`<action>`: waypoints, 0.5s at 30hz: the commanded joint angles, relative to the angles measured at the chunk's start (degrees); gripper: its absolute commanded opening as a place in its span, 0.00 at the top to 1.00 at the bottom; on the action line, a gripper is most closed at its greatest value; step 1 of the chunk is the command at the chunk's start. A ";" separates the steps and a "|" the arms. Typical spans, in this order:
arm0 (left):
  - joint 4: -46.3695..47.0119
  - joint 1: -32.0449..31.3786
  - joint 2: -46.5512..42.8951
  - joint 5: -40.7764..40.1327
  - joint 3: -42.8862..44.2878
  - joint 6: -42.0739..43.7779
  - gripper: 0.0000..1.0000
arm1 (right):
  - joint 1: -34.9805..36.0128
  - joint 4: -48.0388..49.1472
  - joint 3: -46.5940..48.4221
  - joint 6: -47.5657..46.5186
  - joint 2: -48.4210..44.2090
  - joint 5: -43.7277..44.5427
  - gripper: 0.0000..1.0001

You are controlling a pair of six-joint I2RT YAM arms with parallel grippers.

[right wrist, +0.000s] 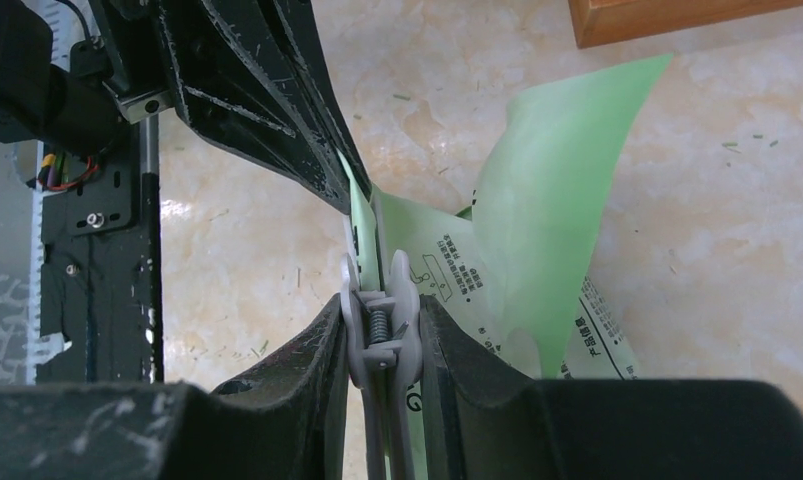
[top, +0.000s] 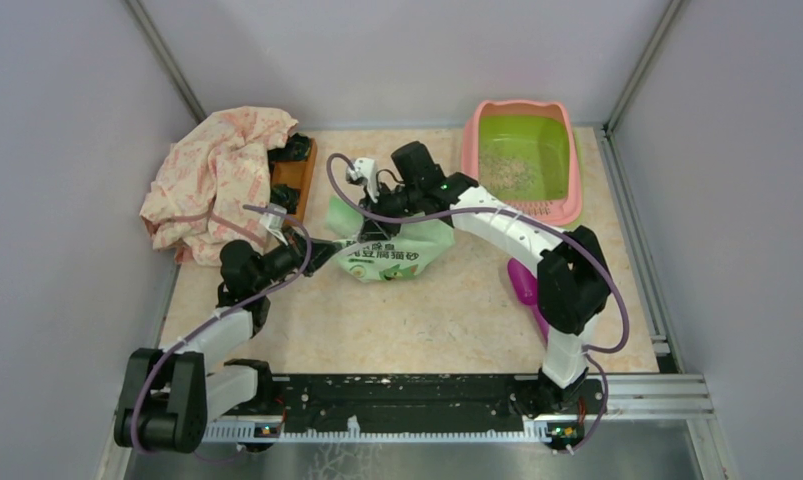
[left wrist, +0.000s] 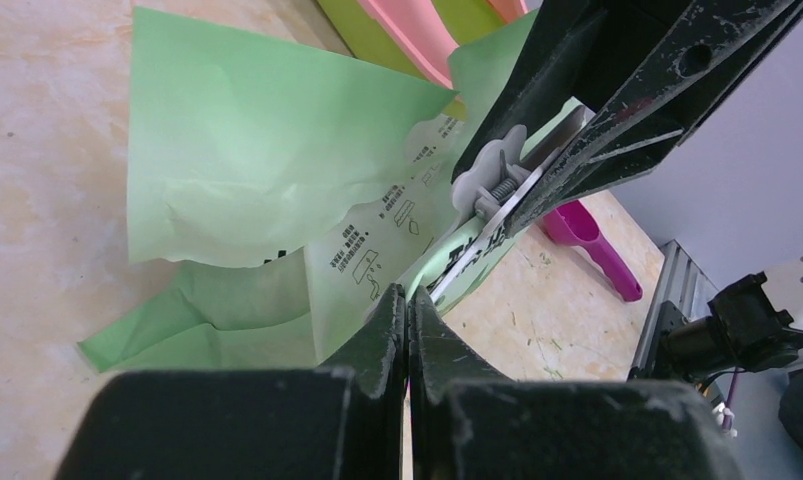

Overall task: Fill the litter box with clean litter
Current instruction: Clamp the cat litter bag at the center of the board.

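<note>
The litter box point(top: 571, 170), pink-rimmed with a lime-green basin, stands at the back right. A patch of pale litter point(top: 507, 172) lies in it. A light green printed bag point(top: 389, 252) lies mid-table. My left gripper point(top: 329, 248) is shut on the bag's left edge; in the left wrist view its jaws point(left wrist: 409, 292) pinch the thin bag point(left wrist: 247, 170). My right gripper point(top: 375, 207) is shut on a grey spring clip point(right wrist: 380, 320) clamped on the bag's top point(right wrist: 547, 190), just above the left gripper's fingers point(right wrist: 257, 90).
A purple scoop point(top: 525, 283) lies right of the bag, under the right arm; it also shows in the left wrist view point(left wrist: 592, 240). A crumpled patterned cloth point(top: 217, 180) covers part of a brown wooden tray point(top: 295, 180) at the back left. Walls enclose three sides.
</note>
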 commanded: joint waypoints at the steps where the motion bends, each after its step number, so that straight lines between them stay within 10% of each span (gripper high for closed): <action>1: 6.68 0.46 0.35 0.82 1.55 -1.04 1.00 | 1.73 -0.71 1.84 2.50 0.17 7.14 1.00; 15: 8.83 2.12 6.38 2.26 6.04 -4.20 1.00 | 3.22 4.39 0.16 9.19 0.08 13.43 1.00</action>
